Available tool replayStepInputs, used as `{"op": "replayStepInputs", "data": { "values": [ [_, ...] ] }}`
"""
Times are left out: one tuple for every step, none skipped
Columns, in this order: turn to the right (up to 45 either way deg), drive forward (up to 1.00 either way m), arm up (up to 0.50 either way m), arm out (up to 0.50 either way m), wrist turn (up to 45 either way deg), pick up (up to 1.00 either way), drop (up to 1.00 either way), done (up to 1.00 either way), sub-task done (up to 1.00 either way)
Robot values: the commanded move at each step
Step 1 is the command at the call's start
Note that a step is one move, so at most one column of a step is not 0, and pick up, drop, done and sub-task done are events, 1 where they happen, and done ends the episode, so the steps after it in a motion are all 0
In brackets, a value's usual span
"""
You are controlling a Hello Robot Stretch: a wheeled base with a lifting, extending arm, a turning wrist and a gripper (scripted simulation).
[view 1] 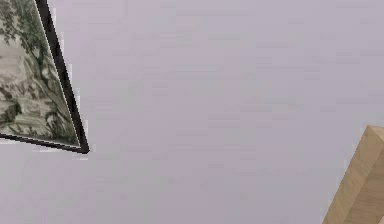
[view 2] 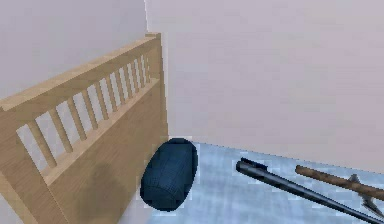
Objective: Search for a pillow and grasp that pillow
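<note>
1. at the base of the wooden headboard (view 2: 90, 130), on pale blue bedding (view 2: 225, 195), stands one dark blue pillow (view 2: 168, 175); whether it touches the headboard cannot be told.
2. the pillow is on edge: its long axis rises from the bedding, and its upper end tilts slightly away from the headboard.
3. one headboard, with a single row of upright slats.
4. farther from the headboard than the pillow lie two long things: one dark rod (view 2: 290, 188) and, just beyond it, one brown stick (view 2: 340, 180).
5. in the forward view, one framed picture (view 1: 30, 85) hangs on a plain wall (view 1: 220, 100), and one light wooden corner (view 1: 362, 185) shows at the lower right.
6. the gripper's state cannot be told.
</note>
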Motion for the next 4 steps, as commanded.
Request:
{"op": "replayStepInputs", "data": {
  "values": [
    [0.0,0.0,0.5,0.0,0.0,0.0,0.0,0.0,0.0],
    [0.0,0.0,0.16,0.0,0.0,0.0,0.0,0.0,0.0],
    [0.0,0.0,0.0,0.32,0.0,0.0,0.0,0.0,0.0],
    [0.0,0.0,0.0,0.0,45.0,0.0,0.0,0.0,0.0]
  ]
}}
